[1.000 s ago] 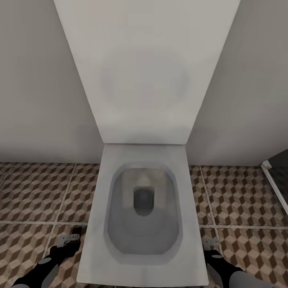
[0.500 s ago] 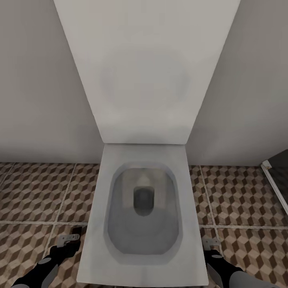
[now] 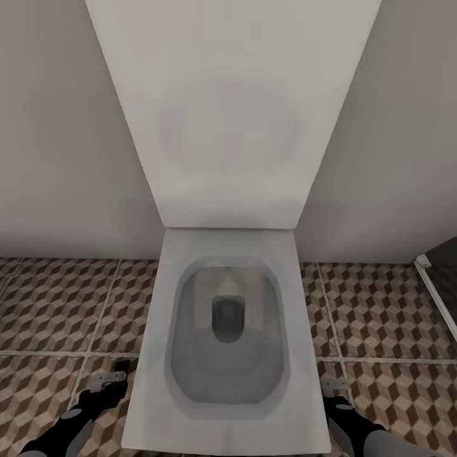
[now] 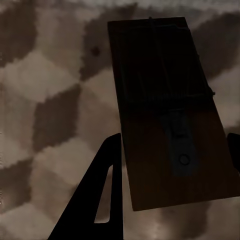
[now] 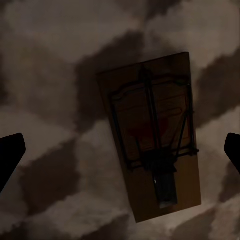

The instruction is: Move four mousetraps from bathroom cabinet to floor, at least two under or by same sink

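One mousetrap is held above the bathroom floor and one lies flat on it: we see one mousetrap lengthwise between the left gripper's parted jaws, the other mousetrap lengthwise between the right gripper's wide-apart jaws.

The floor is tiled in brown, beige and cream cubes with pale grout. A white toilet stands on it against the wall. One mousetrap lies flat on the tiles, and another mousetrap is held above them.

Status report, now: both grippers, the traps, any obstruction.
Left gripper around a mousetrap, holding it. Right gripper open over a second mousetrap on the bathroom floor. Toilet dead ahead.
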### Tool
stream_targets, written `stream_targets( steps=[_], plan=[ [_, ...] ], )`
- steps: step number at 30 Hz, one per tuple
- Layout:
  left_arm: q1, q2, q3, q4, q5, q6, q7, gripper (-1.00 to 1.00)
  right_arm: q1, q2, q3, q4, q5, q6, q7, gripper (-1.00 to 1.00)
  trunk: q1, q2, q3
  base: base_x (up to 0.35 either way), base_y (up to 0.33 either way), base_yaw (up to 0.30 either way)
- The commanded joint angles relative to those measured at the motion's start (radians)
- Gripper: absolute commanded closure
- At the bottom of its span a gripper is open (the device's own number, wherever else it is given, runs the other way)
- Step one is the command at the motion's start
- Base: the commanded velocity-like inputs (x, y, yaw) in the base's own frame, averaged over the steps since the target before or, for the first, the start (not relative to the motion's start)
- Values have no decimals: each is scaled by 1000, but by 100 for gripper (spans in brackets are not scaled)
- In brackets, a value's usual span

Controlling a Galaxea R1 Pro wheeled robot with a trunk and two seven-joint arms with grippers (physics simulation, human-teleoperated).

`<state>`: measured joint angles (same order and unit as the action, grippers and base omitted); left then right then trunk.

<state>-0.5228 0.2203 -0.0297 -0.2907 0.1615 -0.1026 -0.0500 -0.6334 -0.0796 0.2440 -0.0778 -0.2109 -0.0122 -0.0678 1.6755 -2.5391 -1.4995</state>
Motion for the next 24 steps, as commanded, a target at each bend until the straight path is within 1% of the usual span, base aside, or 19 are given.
stream_targets(
  steps=[1, 7, 24],
  plan=[
    [0, 1, 2, 11, 5, -3, 3, 100, 0, 0, 8, 0, -10, -1, -3, -100, 0, 0, -1, 0, 0, 0],
    [0, 2, 2, 14, 5, -2, 12, 100, 0, -1, 8, 0, -9, -1, -3, -100, 0, 0, -1, 0, 0, 0],
    [1, 3, 1, 23, 9, 3, 10, 100, 0, -2, 8, 0, -8, -2, -3, -100, 0, 0, -1, 0, 0, 0]
  ],
)
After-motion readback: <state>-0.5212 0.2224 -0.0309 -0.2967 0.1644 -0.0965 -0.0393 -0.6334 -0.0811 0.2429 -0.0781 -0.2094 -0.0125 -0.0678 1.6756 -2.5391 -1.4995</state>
